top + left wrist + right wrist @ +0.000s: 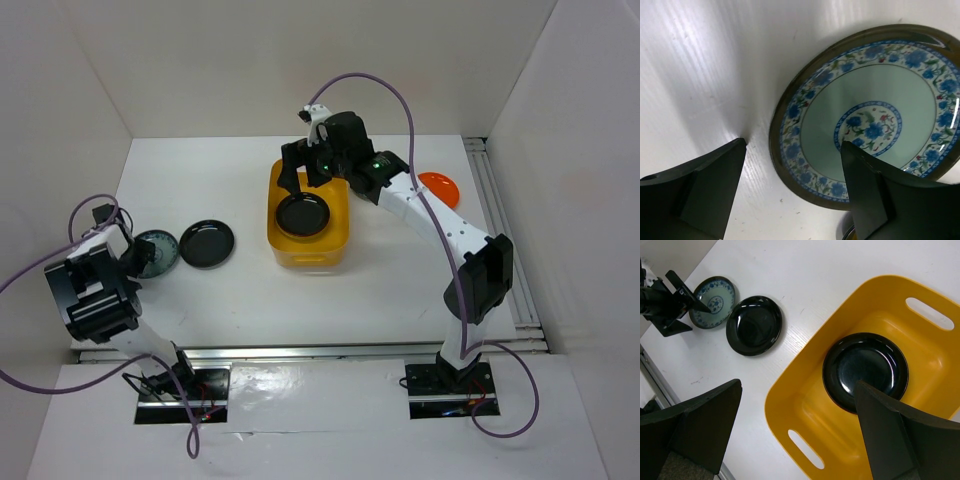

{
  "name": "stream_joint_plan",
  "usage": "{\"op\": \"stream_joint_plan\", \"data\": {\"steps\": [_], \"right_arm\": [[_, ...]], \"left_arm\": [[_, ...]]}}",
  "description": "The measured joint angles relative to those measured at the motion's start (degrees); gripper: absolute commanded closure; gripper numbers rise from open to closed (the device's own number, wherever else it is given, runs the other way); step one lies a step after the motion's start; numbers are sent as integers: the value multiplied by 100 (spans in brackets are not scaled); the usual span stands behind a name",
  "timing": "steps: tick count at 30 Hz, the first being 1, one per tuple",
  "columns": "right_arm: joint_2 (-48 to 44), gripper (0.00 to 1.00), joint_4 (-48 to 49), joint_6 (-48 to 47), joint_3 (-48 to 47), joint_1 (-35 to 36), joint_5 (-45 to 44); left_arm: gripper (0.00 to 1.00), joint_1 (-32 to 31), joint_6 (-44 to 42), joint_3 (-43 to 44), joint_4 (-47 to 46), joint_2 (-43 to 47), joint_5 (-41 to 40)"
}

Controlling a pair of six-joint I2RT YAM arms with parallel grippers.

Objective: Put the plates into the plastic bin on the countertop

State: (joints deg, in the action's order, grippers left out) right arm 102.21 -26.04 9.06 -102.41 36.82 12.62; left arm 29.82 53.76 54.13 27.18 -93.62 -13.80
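Observation:
A grey-blue patterned plate (870, 120) lies on the white countertop (400, 280) at the far left. My left gripper (793, 145) stands open astride its near rim, one finger (875, 195) over the plate and the other (715, 185) over bare table. A glossy black plate (206, 243) sits just right of it. The yellow-orange plastic bin (312, 250) holds another black plate (865, 370). My right gripper (797, 385) hangs open above the bin with nothing between its fingers. An orange plate (438, 187) lies at the back right.
White walls close in the countertop on three sides. A metal rail (300, 352) runs along its front edge and another rail (500, 230) down the right side. The right arm (440, 225) reaches across between the orange plate and the bin.

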Motion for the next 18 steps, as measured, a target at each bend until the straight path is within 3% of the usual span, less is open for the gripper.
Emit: {"op": "stream_joint_plan", "data": {"steps": [10,13,15,18], "right_arm": [[-22,0,-2,-46,0,0,-85],[-33,0,-7,-63,0,0,-133],[-52,0,-11,-66,0,0,-170],[-92,0,-15,-70,2,0,-219]], "left_arm": [[37,-195,-13,396,116,-378,-190],[55,-221,61,404,116,-380,-238],[72,-227,72,417,136,-378,-269],[75,-229,70,472,90,-380,-280]]}}
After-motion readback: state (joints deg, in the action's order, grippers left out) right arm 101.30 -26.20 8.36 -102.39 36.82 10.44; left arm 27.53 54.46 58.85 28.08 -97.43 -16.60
